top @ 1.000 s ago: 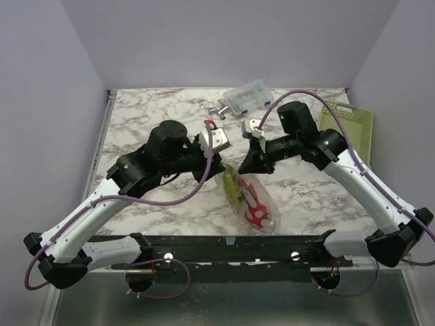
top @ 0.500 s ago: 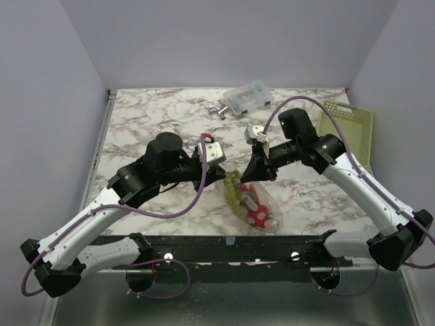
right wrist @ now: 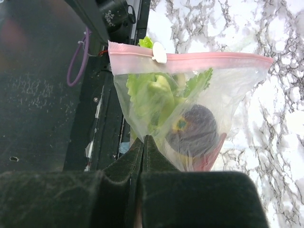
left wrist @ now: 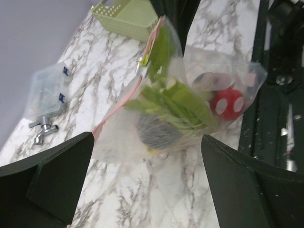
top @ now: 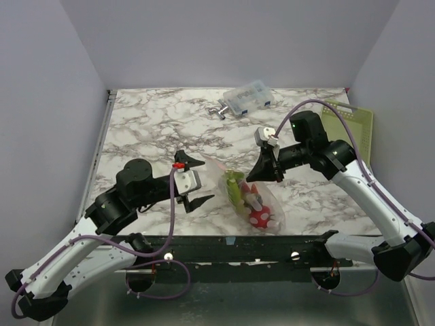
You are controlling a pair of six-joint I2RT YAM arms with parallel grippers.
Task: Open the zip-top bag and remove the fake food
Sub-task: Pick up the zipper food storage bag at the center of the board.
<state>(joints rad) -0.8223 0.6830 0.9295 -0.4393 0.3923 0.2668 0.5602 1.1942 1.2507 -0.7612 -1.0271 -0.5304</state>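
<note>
The zip-top bag point(top: 250, 198) hangs over the table's near middle, its pink zipper strip point(right wrist: 199, 60) uppermost with a white slider point(right wrist: 159, 52) near one end. Through the plastic I see the fake food: green leaves point(right wrist: 152, 97), a dark purple piece point(right wrist: 192, 129) and a red piece with white dots point(left wrist: 226, 102). My right gripper point(right wrist: 144, 144) is shut on a fold of the bag's plastic, holding it from the far right side point(top: 263, 173). My left gripper point(top: 194, 183) is wide open to the left of the bag, apart from it, with only marble between its fingers point(left wrist: 53, 176).
A clear plastic box point(top: 248, 97) and a small metal fitting point(top: 218, 109) lie at the table's far edge. A light green basket point(top: 350, 125) stands at the right edge. The black frame rail point(top: 224, 246) runs just in front of the bag.
My left gripper has let go at the bag's top, opened wide and drawn back toward the near left. The right gripper has kept its hold and shifted slightly right.
</note>
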